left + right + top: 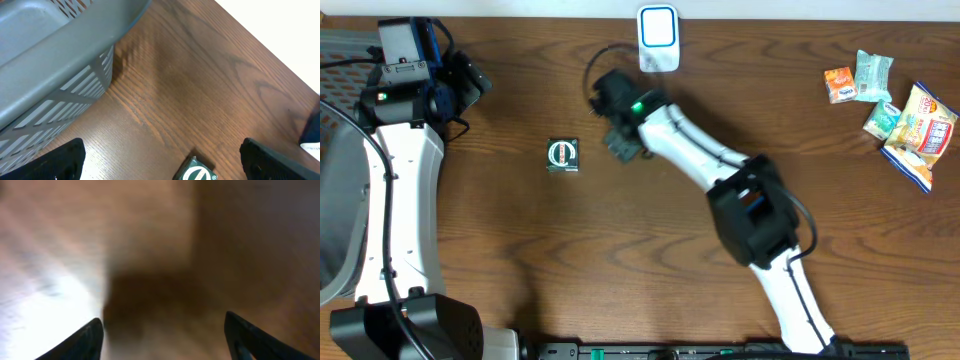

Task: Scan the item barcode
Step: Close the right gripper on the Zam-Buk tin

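Pick-up step, apparently: green box (pixel 563 155) lay ungrasped on counter (pixel 520 250) between arms; right fingers (pixel 85 340) and left fingers (pixel 60 162) were spread, empty; next likely needed a grasp, then the scanner (pixel 658 38).

right wrist view: blurred all over; only a brown table (pixel 240 240) can be made out
right gripper (pixel 162 335): two dark tips, cut off by the bottom edge
left gripper (pixel 167 160): tips cut off by the bottom edge
green packet (pixel 195 172): lower part cut off; print unreadable
basket (pixel 50 65): runs off the left and top edges
snack packets (pixel 905 115): print too small to read
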You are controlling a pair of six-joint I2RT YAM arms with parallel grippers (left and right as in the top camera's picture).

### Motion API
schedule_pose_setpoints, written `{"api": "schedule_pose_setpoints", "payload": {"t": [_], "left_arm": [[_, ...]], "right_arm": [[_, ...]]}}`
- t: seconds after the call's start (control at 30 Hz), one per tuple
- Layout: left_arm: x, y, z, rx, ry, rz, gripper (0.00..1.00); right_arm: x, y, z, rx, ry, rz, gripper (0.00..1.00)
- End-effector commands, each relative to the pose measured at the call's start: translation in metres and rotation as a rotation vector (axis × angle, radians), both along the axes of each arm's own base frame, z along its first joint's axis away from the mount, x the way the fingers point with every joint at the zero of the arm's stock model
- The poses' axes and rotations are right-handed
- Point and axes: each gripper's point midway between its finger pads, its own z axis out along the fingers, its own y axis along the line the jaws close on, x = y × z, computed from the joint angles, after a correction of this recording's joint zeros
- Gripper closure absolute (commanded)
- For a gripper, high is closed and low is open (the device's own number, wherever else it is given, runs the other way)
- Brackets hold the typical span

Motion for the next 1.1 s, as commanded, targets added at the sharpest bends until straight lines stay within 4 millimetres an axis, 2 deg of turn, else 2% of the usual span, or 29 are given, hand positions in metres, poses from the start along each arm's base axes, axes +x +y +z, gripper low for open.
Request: {"api": "schedule_pose_setpoints", "payload": {"t": [0.0,0.03,0.1,0.2,0.4,0.5,0.67,0.83,1.07], "left_arm": [[0.002,0.003,0.006,0.005,-0.015,0.018,0.03],[0.001,0.002,0.006,0.005,-0.015,0.018,0.02],[0.002,0.002,0.006,0.005,-0.015,0.018,0.02],[0.001,0.002,0.006,0.005,-0.015,0.018,0.02],[0.001,0.002,0.006,0.005,-0.015,0.018,0.02],[0.001,0.002,0.006,0.005,-0.015,0.018,0.02],[0.002,0.002,0.006,0.005,-0.015,0.018,0.02],[0.002,0.002,0.006,0.005,-0.015,0.018,0.02],[0.001,0.002,0.006,0.005,-0.015,0.018,0.02]], "right_arm": [[-0.003,0.032,0.06,0.299,0.034,0.016,0.3],[-0.005,0.053,0.073,0.435,0.072,0.027,0.29],[-0.007,0.072,0.085,0.546,0.099,0.02,0.27],[-0.009,0.089,0.083,0.571,0.091,-0.028,0.26],[-0.027,0.114,0.06,0.482,0.041,-0.167,0.23],[-0.032,0.119,0.05,0.43,-0.013,-0.232,0.18],[-0.034,0.12,0.032,0.401,-0.029,-0.32,0.21],[-0.041,0.127,-0.001,0.385,0.0,-0.335,0.2],[-0.044,0.141,0.002,0.41,-0.015,-0.291,0.23]]}}
